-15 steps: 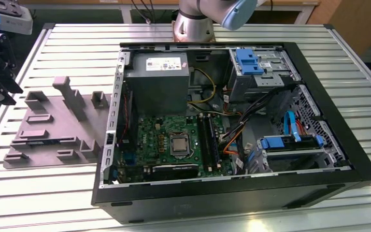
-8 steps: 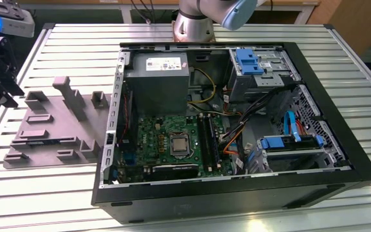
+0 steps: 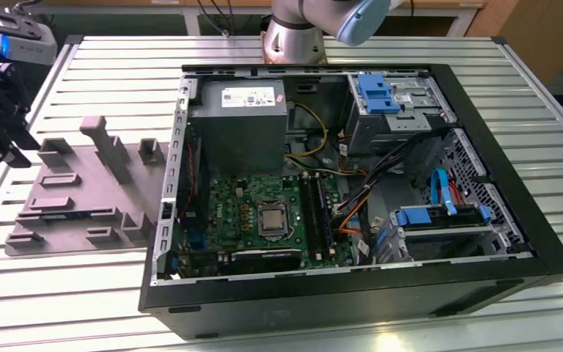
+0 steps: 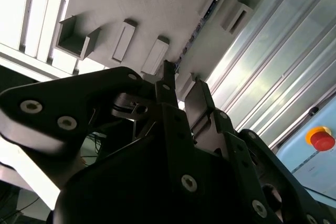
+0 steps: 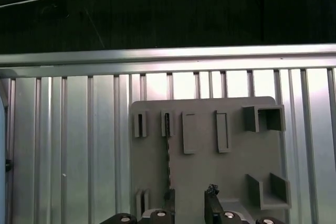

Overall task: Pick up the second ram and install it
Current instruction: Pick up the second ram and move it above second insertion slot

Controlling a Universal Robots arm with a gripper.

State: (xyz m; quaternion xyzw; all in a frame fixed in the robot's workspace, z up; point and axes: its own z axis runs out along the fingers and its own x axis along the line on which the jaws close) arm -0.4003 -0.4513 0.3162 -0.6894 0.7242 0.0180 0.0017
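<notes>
At the wrist: black two-finger gripper (image 5: 190, 193) parted, empty | just beyond: second ram (image 5: 169, 150), thin dark-green board, on edge in grey moulded plastic tray (image 5: 236, 156), in line with one finger (image 5: 170, 203) | judgement: shift sideways to straddle it, descend square.

grey moulded tray (image 3: 100, 192) beside open computer case (image 3: 360, 293) on slatted table (image 3: 115, 73)

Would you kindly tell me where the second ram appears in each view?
Exterior view: second ram in the grey tray's nearer half, the exterior view's left.
First wrist view: thin strip between two slotted blocks.
Second wrist view: thin strip beyond the gripper.
Shared landmark: the grey tray.
</notes>
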